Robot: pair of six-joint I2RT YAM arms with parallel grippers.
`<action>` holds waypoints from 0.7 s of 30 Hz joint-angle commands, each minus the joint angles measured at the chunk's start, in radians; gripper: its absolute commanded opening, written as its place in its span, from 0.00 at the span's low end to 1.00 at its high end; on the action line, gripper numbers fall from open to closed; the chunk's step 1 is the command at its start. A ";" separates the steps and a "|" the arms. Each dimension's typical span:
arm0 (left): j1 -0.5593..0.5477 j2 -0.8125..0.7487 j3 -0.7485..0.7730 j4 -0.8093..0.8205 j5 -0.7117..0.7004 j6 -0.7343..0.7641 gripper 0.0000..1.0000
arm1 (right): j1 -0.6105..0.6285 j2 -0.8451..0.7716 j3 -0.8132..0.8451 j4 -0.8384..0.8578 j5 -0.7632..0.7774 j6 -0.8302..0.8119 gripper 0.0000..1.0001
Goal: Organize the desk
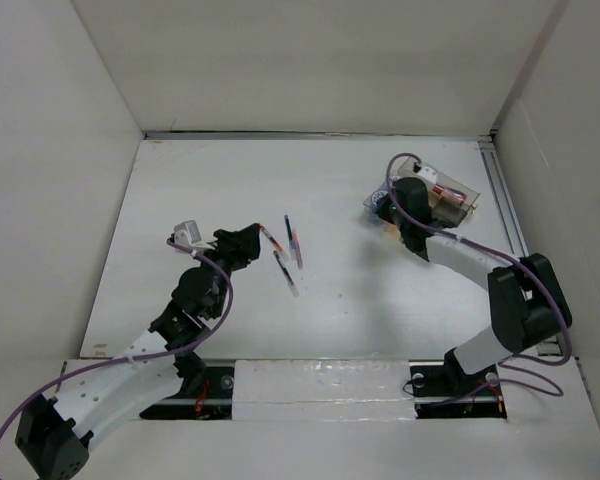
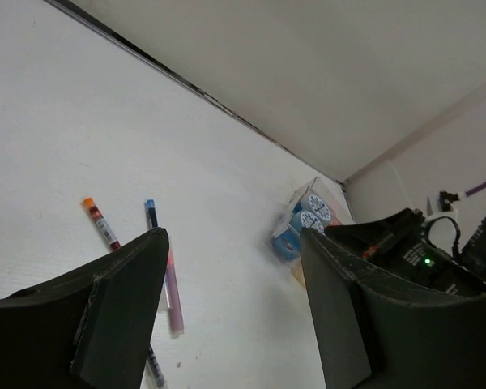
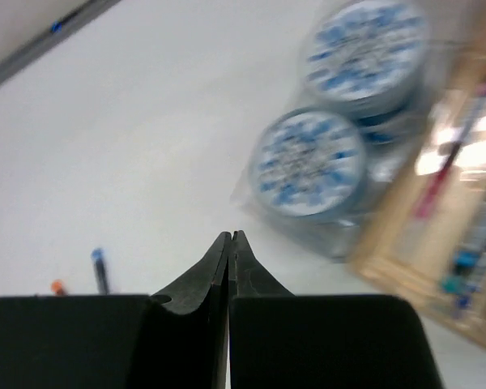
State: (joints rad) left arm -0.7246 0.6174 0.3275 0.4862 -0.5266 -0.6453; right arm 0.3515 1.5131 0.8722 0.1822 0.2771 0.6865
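The white desk holds several loose pens at its centre: an orange-capped pen, a blue-capped pen, a pink pen and a dark pen. My left gripper is open and empty, well above the desk just left of the pens. The left wrist view shows its open gripper, with the orange-capped pen and the pink pen beyond the left finger. My right gripper is shut and empty, beside a bag of blue-and-white round rolls.
A clear compartmented tray with small items stands at the back right, and it also shows in the right wrist view. The rolls lie against its left side. White panels wall three sides, and a metal rail runs along the right edge.
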 commanded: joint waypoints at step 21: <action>0.004 -0.144 -0.027 -0.003 -0.092 -0.051 0.62 | 0.488 0.518 0.522 -0.279 0.076 -0.223 0.24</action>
State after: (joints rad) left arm -0.7246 0.4522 0.2836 0.4641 -0.6296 -0.6971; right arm 0.8429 2.0243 1.3460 -0.0849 0.3126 0.4736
